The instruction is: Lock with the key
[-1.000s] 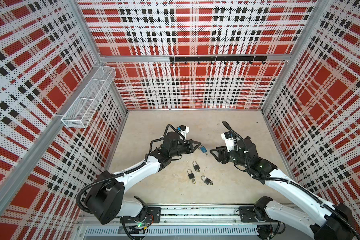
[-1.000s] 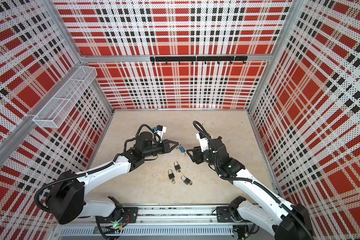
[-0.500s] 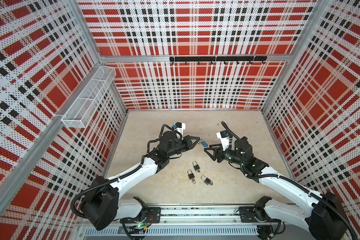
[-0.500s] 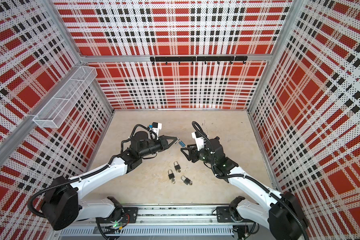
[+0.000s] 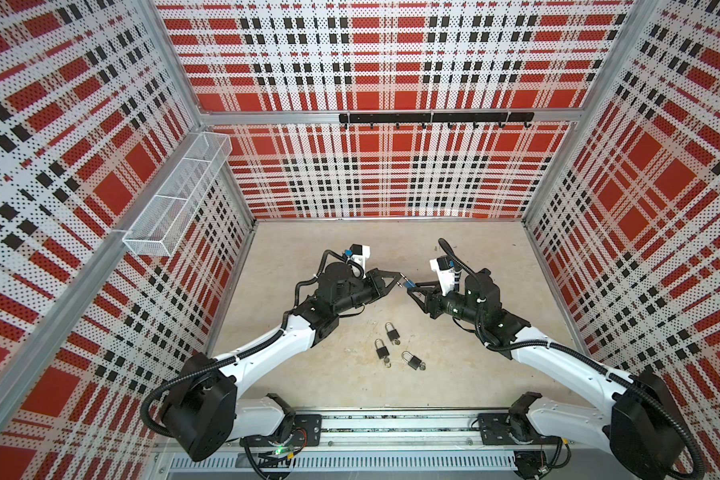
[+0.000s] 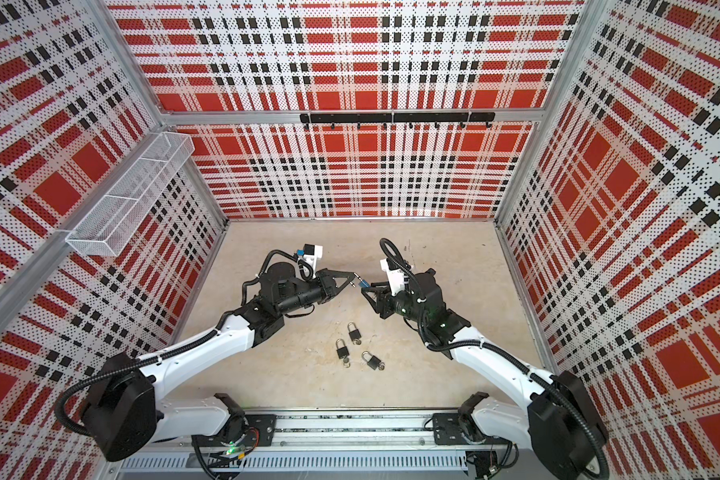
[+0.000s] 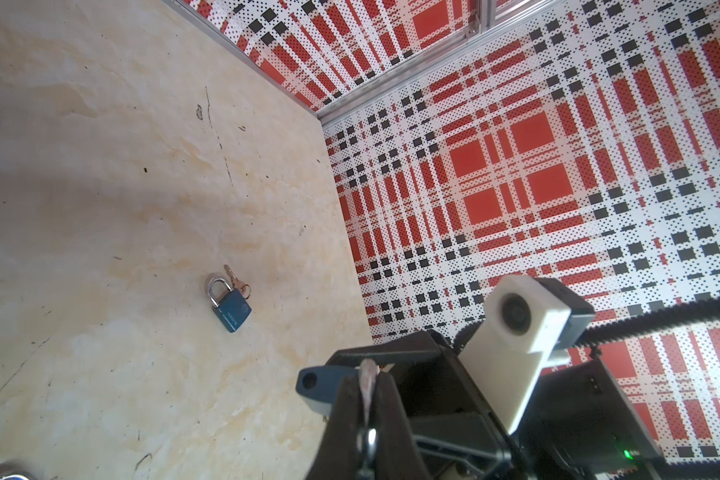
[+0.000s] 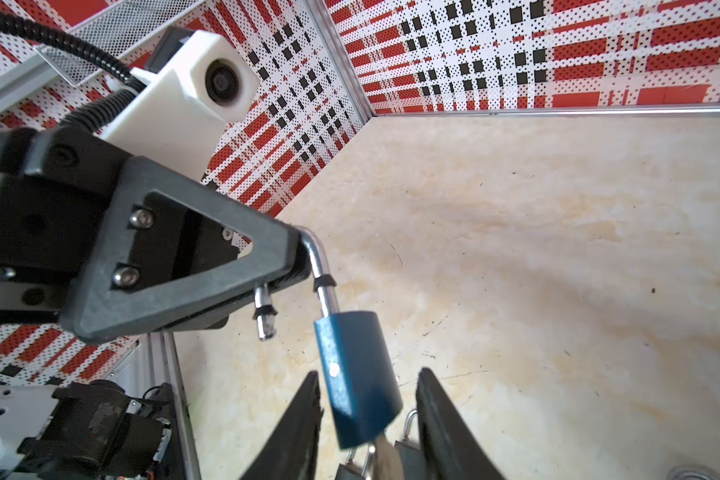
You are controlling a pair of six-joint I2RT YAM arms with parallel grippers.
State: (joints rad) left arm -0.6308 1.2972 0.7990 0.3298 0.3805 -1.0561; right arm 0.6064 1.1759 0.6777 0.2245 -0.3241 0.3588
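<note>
A blue padlock (image 8: 354, 374) hangs above the floor with its silver shackle (image 8: 321, 266) sprung open. My left gripper (image 7: 366, 382) is shut on that shackle, and the lock's body (image 7: 316, 386) juts out beside its fingers. My right gripper (image 8: 368, 376) straddles the body with its jaws apart, a gap showing on each side. A silver key (image 8: 385, 457) sticks out of the body's lower end. In both top views the two grippers meet tip to tip at the blue padlock (image 5: 408, 285) (image 6: 363, 284).
Three black padlocks (image 5: 390, 332) (image 5: 381, 349) (image 5: 412, 360) with keys lie on the floor below the grippers. A second blue padlock (image 7: 229, 305) with keys lies farther off. A wire basket (image 5: 175, 199) hangs on the left wall, a hook rail (image 5: 433, 118) on the back wall.
The left gripper carried the blue padlock straight up. The right gripper moved in to meet it, and its jaws have narrowed around the lock's body.
</note>
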